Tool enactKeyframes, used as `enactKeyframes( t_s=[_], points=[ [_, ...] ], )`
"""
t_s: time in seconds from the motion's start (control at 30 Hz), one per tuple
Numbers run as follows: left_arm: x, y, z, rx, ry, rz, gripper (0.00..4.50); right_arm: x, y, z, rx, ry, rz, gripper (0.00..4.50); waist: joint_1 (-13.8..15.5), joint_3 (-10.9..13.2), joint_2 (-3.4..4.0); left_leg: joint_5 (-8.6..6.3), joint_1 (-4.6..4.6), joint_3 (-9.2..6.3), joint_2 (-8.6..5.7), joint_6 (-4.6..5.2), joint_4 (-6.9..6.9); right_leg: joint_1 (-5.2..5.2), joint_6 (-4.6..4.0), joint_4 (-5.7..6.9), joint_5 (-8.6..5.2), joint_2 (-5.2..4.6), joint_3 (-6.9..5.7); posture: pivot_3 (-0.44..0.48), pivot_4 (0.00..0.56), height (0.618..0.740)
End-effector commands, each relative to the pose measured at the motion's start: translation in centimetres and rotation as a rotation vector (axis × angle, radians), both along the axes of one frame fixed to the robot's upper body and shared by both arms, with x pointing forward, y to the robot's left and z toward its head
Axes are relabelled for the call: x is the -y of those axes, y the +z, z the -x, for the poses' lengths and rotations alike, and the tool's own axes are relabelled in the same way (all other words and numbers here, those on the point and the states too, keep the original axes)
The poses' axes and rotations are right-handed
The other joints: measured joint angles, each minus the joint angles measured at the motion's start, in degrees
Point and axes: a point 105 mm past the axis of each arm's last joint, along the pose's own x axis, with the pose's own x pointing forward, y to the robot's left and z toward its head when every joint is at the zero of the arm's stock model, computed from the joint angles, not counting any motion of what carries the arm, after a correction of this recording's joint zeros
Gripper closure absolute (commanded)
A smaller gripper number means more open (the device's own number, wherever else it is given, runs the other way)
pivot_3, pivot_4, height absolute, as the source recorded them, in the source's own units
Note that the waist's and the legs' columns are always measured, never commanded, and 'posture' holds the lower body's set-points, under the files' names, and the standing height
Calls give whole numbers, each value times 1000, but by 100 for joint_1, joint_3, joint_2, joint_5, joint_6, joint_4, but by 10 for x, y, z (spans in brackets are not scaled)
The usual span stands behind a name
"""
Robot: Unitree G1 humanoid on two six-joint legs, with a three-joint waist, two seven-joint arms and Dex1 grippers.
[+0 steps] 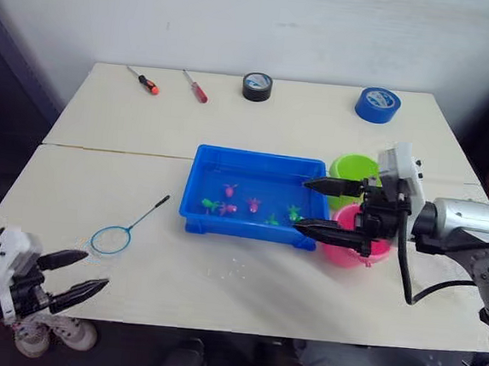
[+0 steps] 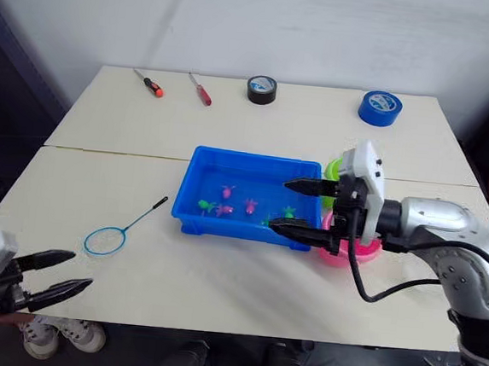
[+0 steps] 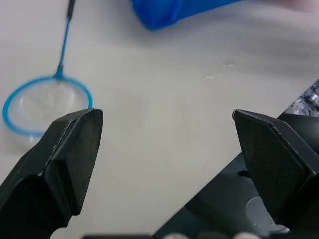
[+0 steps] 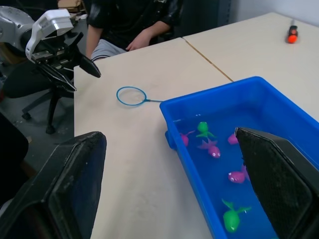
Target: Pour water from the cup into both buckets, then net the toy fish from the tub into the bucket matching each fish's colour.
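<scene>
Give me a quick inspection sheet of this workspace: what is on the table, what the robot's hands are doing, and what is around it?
Surface: pale table, a few wet spots in front of the tub.
Job's things: blue tub holds water and pink and green toy fish; green bucket and pink bucket stand beside it; net lies flat on the table.
Clutter: two screwdrivers, black tape roll, blue tape roll at the far edge.
Grippers: left gripper open, holding nothing, near the net; right gripper open, by the tub's end.
Cables: black cable on the right arm.
Surroundings: seated person, white wall.
</scene>
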Motion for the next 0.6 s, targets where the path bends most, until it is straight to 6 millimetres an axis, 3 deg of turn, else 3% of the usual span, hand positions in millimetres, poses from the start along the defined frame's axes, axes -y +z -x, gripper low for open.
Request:
enactKeyframes(
  t_s=[0.03, 0.17, 0.23, 0.3, 0.47, 0.6],
  points=[
    [-17, 1, -3, 22, 36, -96, 0, -3, 3, 2, 49, 21, 5, 114, 13, 0, 0, -1, -2, 0, -1, 1, 0, -1, 0, -1, 0, -1, -2, 0, 150, 736],
    [-37, -1, -24, -25, 4, -197, 0, -5, -7, 6, 59, 35, 45, 114, 4, -2, 2, -1, -4, -2, -1, -2, -7, -8, -2, 1, -1, -1, -7, 0, 150, 736],
    [-42, 3, -48, -39, -21, -235, 0, -6, -11, 7, 74, 32, 68, 114, -2, -2, 2, 0, -4, -4, -2, -4, -8, -9, -3, 2, -1, -2, -10, 0, 150, 736],
    [-35, 4, -66, -73, -70, -240, 0, -5, -13, 9, 87, 22, 79, 114, -17, -1, 3, 0, -6, -2, -5, -2, -8, -11, -1, 5, 0, -7, -9, 0, 150, 736],
    [-27, -14, -116, -135, -139, -382, 0, -4, -23, 12, 118, -48, 102, 114, -34, -10, 11, -6, -23, 0, -14, -2, -6, -28, 5, 6, 6, -12, -19, 0, 150, 736],
    [-16, -16, -145, -176, -180, -393, 0, -5, -30, 22, 106, -77, 94, 114, -21, -14, 3, 16, -81, 5, -17, -37, 25, -95, 9, 73, 8, -8, -27, 0, 150, 736]
  ],
)
